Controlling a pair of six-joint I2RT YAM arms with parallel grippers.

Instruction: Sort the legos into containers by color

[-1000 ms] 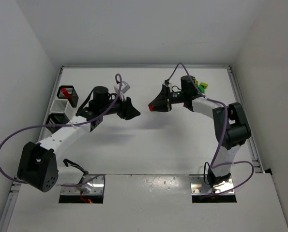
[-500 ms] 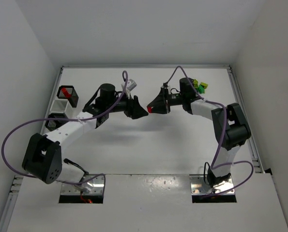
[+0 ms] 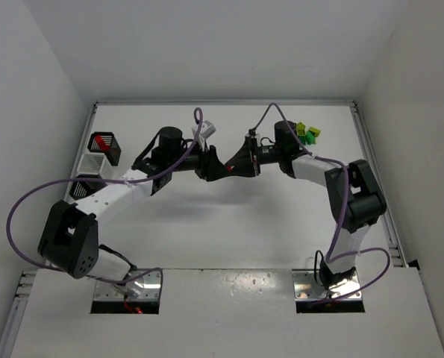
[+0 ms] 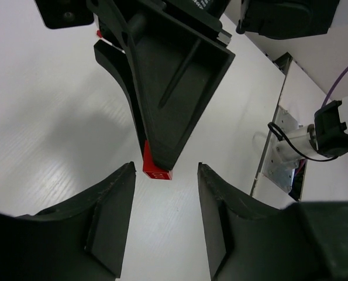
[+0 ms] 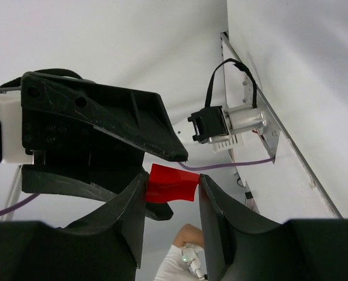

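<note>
We read this as a handover in mid-air: the right gripper point(image 5: 171, 188) is pinched on a red lego point(image 5: 170, 182), gripping it at the very tips so that part of the brick pokes out beyond them for the other claw to take; the left gripper point(image 4: 166, 182) stands partly open with a jaw on either side of that brick, near it but, in the left wrist view, not touching it, so it has hold of nothing; the pass makes sense to us because the containers point(image 3: 95, 162) sit at the far left of the table point(image 3: 229, 224), on the left arm's side, and one black container point(image 3: 114, 154) there shows red inside, while the green legos point(image 3: 307, 133) lie just behind the right arm; both arms reach forward and inward, elbows out, wrists turned to face each other above the middle of the table, tips meeting nose to nose.
</note>
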